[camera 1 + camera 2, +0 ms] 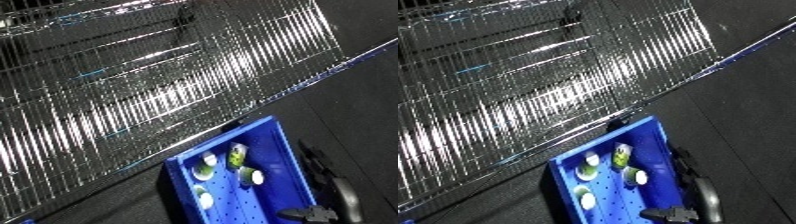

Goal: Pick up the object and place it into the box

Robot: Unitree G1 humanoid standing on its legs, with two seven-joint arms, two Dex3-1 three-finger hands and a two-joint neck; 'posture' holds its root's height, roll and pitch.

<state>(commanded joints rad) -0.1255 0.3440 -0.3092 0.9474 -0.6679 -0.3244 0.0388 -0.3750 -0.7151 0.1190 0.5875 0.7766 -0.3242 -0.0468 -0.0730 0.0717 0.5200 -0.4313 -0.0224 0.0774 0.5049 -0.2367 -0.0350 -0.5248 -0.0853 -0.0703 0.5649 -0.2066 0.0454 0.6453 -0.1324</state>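
Note:
A blue bin (284, 150) sits tilted in the lower middle of the view, on a dark floor. Inside it lie several small green and white cans, among them one (237, 155) near the middle and another (251, 176) just below it. My right hand (313, 215) shows as a dark shape at the bottom edge, over the bin's lower right corner, with its dark forearm (346, 197) beside the bin's right wall. How the hand stands, and whether it holds anything, is hidden. My left hand shows in neither view.
A large chrome wire shelf (133, 85) fills the upper left, its edge running diagonally just above the bin. Dark floor (355, 100) lies to the right.

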